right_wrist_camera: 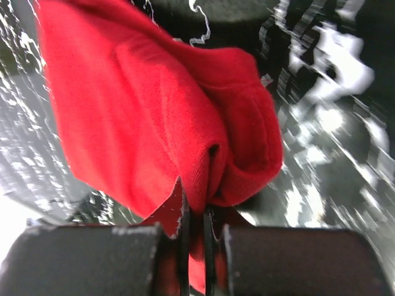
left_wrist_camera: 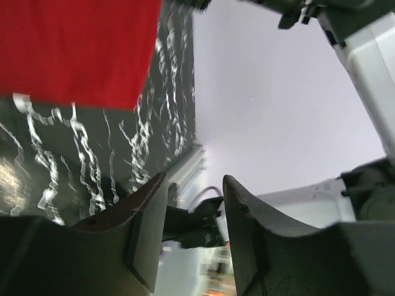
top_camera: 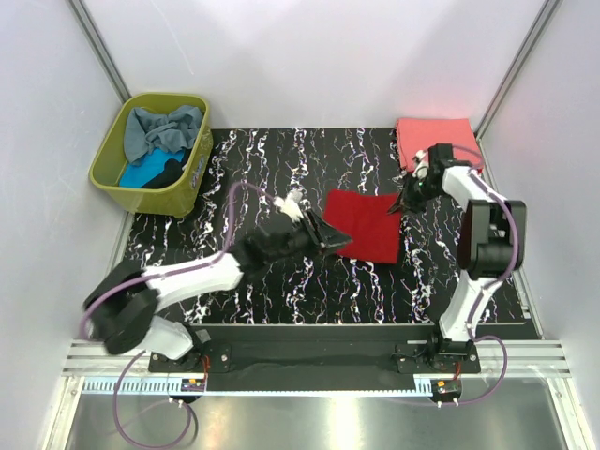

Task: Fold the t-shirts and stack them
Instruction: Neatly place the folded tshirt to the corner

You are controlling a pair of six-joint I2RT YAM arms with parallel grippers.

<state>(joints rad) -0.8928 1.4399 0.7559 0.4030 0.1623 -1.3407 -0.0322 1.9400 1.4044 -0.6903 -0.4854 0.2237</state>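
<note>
Folding the red shirt [top_camera: 364, 225] looks like the step in hand, out on the desk [top_camera: 281, 281] toward its right edge. The right hand [top_camera: 406, 202] is clamped tight on a bunched fold at the shirt's far right corner, with cloth squeezed between its fingers. The left hand [top_camera: 330, 242] sits just beside the shirt's near left edge, parted and holding nothing. Next, I'd say, that pinched corner needs carrying across, and then the shirt goes onto the pink shirt [top_camera: 436, 139] folded in the far right corner.

the black marbled table [top_camera: 281, 281] carries a red t-shirt [top_camera: 366, 225] mid-right, coral-pink shirt [top_camera: 436, 136] far-right, olive basket [top_camera: 155, 199] far-left.
</note>
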